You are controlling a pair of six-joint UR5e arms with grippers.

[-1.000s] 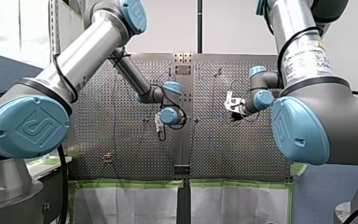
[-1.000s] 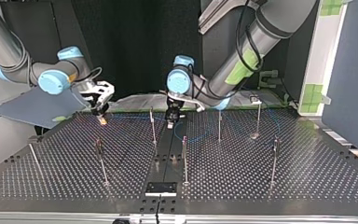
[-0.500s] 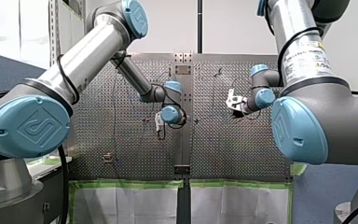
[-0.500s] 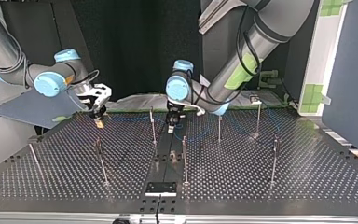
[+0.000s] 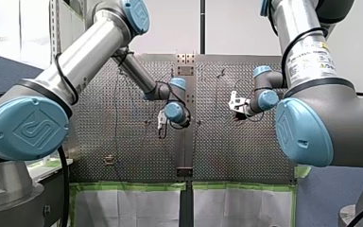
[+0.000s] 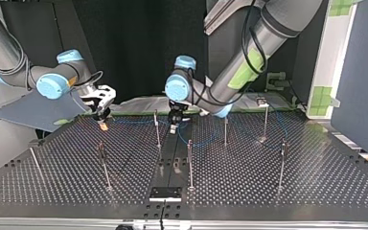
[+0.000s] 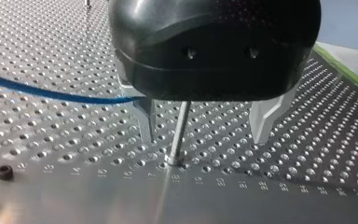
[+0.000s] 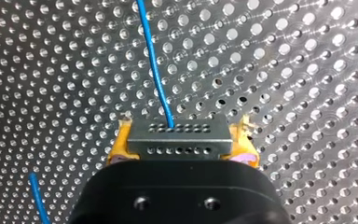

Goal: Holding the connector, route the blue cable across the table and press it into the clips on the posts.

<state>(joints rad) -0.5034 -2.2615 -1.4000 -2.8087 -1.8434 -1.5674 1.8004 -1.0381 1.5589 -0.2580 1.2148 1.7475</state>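
In the right wrist view my right gripper (image 8: 179, 154) is shut, its yellow pads clamping the grey connector (image 8: 177, 137). The blue cable (image 8: 154, 60) leaves the connector's top and runs ahead over the perforated plate. In the top view that gripper (image 6: 103, 123) hovers low at the far left of the table. My left gripper (image 7: 203, 139) is open, with a thin metal post (image 7: 179, 126) standing between its metal fingers (image 7: 144, 121). The blue cable (image 7: 51, 93) hangs above the plate and reaches the outer side of one finger. Nothing is gripped there. In the top view my left gripper (image 6: 173, 125) hangs beside a middle post (image 6: 157, 129).
Several thin posts stand on the table (image 6: 249, 191), among them a middle one (image 6: 189, 163), one at the right (image 6: 281, 163) and a clip-topped one at the back right (image 6: 265, 120). A black block (image 6: 165, 193) sits at the near edge. Green tape (image 5: 132, 187) borders the plate.
My left gripper has shifted a little toward the top view's left and its wrist has turned. My right gripper with the connector has barely moved.
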